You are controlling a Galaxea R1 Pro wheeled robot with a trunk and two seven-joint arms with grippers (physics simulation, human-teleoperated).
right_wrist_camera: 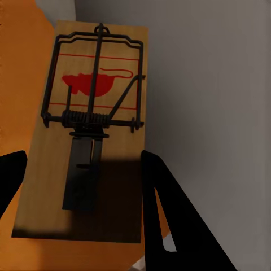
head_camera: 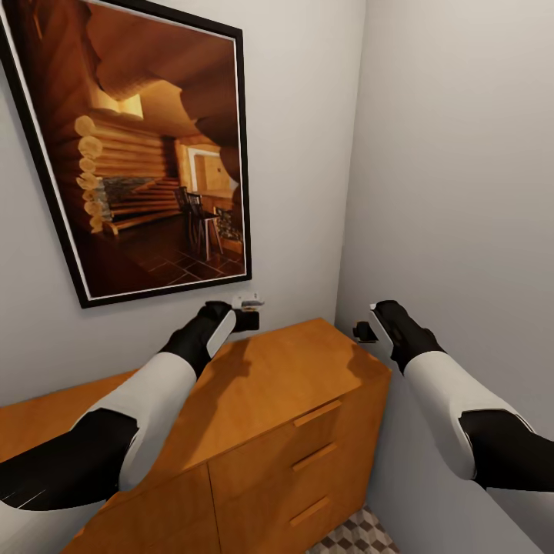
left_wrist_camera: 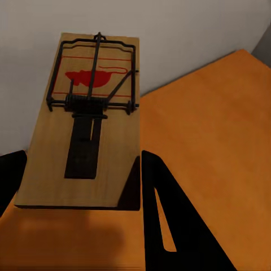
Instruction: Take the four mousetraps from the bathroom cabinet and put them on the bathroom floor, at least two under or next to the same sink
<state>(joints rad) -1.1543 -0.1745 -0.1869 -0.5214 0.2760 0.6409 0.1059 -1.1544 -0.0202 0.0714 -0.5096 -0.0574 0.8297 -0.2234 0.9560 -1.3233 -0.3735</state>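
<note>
- The low, wide orange-brown wooden cabinet [head_camera: 277, 400] with slim bar handles on its drawer fronts stands against the pale grey wall, its right end in the room's corner.
- Above it hangs a large black-framed picture [head_camera: 146, 146] of a log-cabin interior.
- A small patch of floor tile with a brown, beige and cream cube pattern [head_camera: 362, 535] shows at the foot of the cabinet.
- The left gripper [head_camera: 245, 308], on a black-and-white arm, hangs over the cabinet top near its back edge, close to the wall.
- In the left wrist view a flat rectangular light-brown wooden mousetrap [left_wrist_camera: 84, 121], with a black wire bar, a spring and a red mouse print, sits between the two dark fingers [left_wrist_camera: 169, 220]; the claw is clamped on it, with the cabinet top showing beneath.
- In the head view this trap looks like a small pale shape at the gripper's tip; its detail is too small to tell there.
- The right gripper [head_camera: 368, 331] hangs just off the cabinet's right end, by the back right corner and near the side wall.
- In the right wrist view a second mousetrap of the same wood, wire and red print [right_wrist_camera: 93, 130] lies between that claw's dark fingers [right_wrist_camera: 169, 220], which are clamped on it; the cabinet's orange edge shows on one side and grey wall on the other.
</note>
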